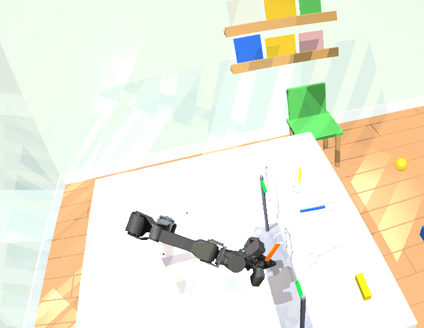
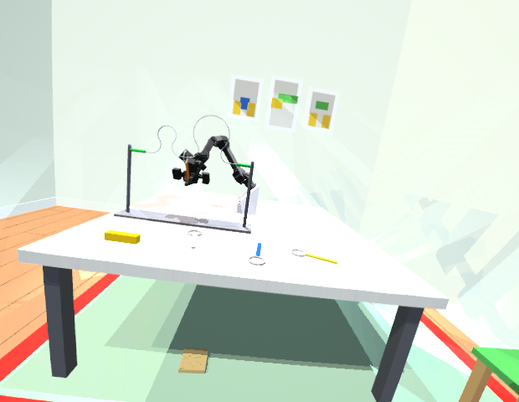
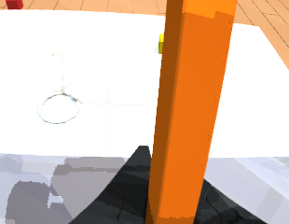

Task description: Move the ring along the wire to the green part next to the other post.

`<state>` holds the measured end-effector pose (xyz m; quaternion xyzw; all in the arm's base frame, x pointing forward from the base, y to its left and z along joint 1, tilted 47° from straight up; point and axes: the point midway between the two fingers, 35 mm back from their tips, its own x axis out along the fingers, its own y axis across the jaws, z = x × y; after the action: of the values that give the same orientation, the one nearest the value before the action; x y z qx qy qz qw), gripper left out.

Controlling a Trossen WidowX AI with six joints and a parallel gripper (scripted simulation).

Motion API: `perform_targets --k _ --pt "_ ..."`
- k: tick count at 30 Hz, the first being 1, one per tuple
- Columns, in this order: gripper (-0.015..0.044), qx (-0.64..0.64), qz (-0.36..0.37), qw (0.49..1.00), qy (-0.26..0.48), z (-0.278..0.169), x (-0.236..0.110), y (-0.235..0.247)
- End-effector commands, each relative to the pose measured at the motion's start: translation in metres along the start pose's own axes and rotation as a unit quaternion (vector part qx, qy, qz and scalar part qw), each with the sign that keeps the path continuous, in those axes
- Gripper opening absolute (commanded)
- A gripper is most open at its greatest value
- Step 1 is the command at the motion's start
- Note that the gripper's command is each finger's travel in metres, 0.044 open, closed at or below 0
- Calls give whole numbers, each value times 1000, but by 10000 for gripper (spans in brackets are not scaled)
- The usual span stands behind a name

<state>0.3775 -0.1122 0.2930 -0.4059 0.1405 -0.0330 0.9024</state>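
My gripper [image 1: 267, 262] [image 2: 188, 172] [image 3: 150, 155] is shut on the orange handle [image 1: 271, 251] [image 2: 188, 169] [image 3: 195, 100] and holds it in the air between the two posts. The handle's pale ring [image 1: 278, 238] is at its upper end, around the middle stretch of the thin grey wire [image 1: 289, 243] [image 2: 167, 130]; I cannot tell whether they touch. The near post [image 1: 302, 310] [image 2: 128, 182] carries a green part [image 1: 299, 288] [image 2: 137, 151]. The far post [image 1: 265, 210] [image 2: 249, 194] carries the other green part [image 1: 263, 186] [image 2: 241, 164]. In the wrist view the handle fills the middle and the ring is out of frame.
Loose on the white table [image 1: 169, 197] [image 2: 359, 276] lie a yellow-handled ring [image 1: 299, 175] [image 2: 321, 258], a blue-handled ring [image 1: 312, 208] [image 2: 258, 249], a pale ring [image 1: 311, 258] [image 2: 193, 235] [image 3: 59, 108] and a yellow block [image 1: 362, 286] [image 2: 121, 236]. A green chair [image 1: 312, 116] stands behind the table.
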Motion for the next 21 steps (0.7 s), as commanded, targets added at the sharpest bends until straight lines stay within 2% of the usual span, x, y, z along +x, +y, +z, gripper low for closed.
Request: perform_targets --k 1,21 --pt "-150 9 3 1000 2 -1 0 6" --pt "-150 114 58 992 6 2 -4 54"
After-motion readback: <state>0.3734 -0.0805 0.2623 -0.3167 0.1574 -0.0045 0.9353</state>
